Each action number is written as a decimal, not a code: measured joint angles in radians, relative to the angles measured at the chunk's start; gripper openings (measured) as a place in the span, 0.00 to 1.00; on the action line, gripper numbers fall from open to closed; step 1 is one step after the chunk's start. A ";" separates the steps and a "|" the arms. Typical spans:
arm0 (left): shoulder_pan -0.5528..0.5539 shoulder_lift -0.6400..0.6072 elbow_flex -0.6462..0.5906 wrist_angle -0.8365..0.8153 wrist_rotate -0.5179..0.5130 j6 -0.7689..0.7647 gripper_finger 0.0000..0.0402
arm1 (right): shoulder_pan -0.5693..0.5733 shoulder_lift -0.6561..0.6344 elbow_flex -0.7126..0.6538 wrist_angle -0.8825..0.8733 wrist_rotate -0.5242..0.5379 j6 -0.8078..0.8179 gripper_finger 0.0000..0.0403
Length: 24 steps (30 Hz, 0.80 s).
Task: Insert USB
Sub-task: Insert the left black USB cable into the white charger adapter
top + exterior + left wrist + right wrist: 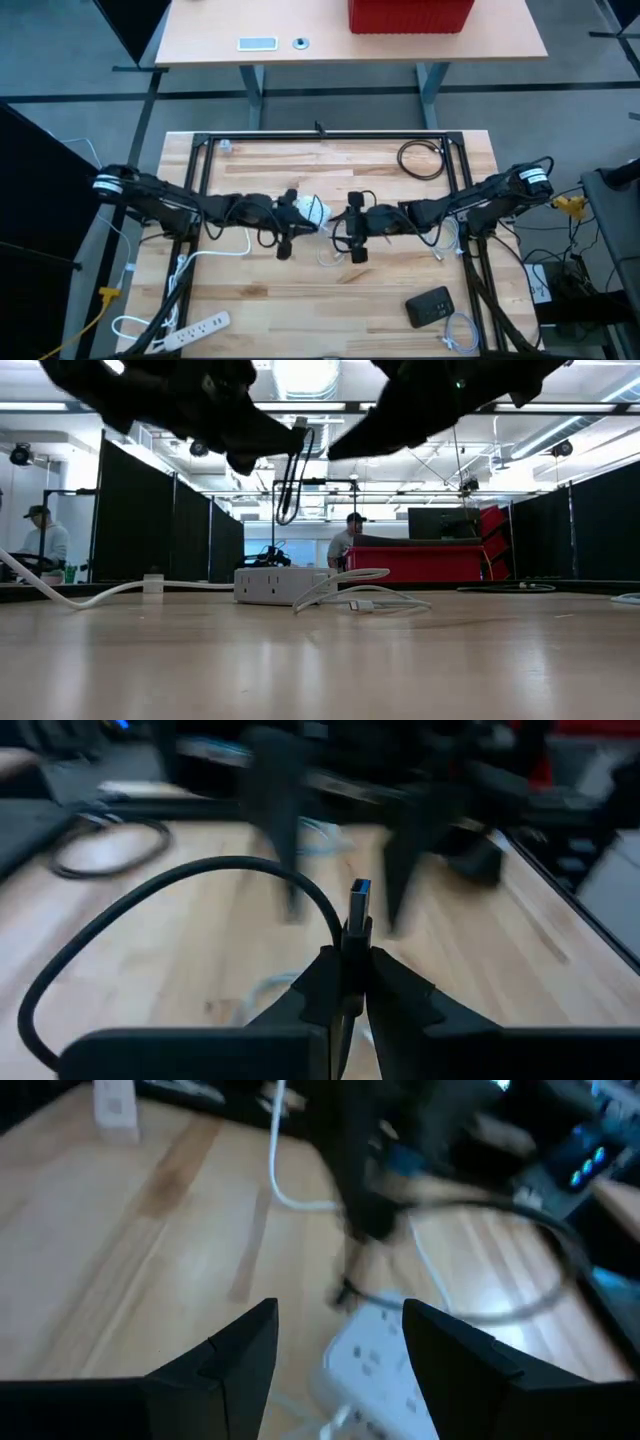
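Between my left gripper's (350,982) clenched fingers sits the USB plug (359,903), no readable label, right gripper (340,1342) spread above the white charger (378,1363).

2 arms, 2 grippers: left gripper (285,240), right gripper (357,240). 2 power strips: one mid-table (314,209), one near-left (198,327). 1 black cable coil (421,160) far right, 2 people (345,543) (40,538) in the background.

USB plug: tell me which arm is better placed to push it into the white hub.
Left. The left gripper is shut on the USB plug, with its black cable looping back. The right gripper is open and empty above the white hub, better suited to steadying it.
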 joint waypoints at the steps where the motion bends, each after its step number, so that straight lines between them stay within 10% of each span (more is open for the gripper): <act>1: 0.016 0.000 -0.023 0.056 0.000 0.006 0.07 | 0.000 0.000 0.000 0.019 0.000 -0.007 0.49; 24: 0.118 0.010 -0.130 0.333 -0.029 0.284 0.06 | -0.098 0.127 -0.001 0.438 -0.007 -0.180 0.49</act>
